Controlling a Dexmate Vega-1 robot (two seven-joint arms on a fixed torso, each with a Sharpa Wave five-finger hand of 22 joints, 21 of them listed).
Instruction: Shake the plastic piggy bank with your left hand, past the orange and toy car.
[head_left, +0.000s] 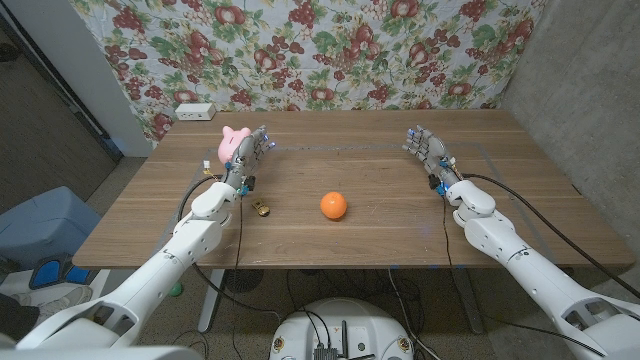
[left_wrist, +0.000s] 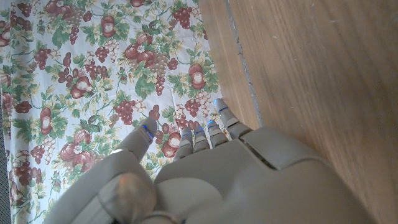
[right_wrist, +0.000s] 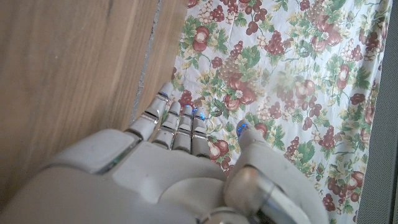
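Where labels might show, none readable, piggy bank (head_left: 232, 143) plain pink

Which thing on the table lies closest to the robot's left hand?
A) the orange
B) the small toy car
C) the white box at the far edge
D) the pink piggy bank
D: in the head view the pink piggy bank sits right beside the left robot hand; the orange and toy car lie nearer the robot.

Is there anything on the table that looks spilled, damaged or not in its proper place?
Nothing stands out. The pink piggy bank sits beside the left hand, the orange and the small toy car lie apart on the wooden table, with no spill showing.
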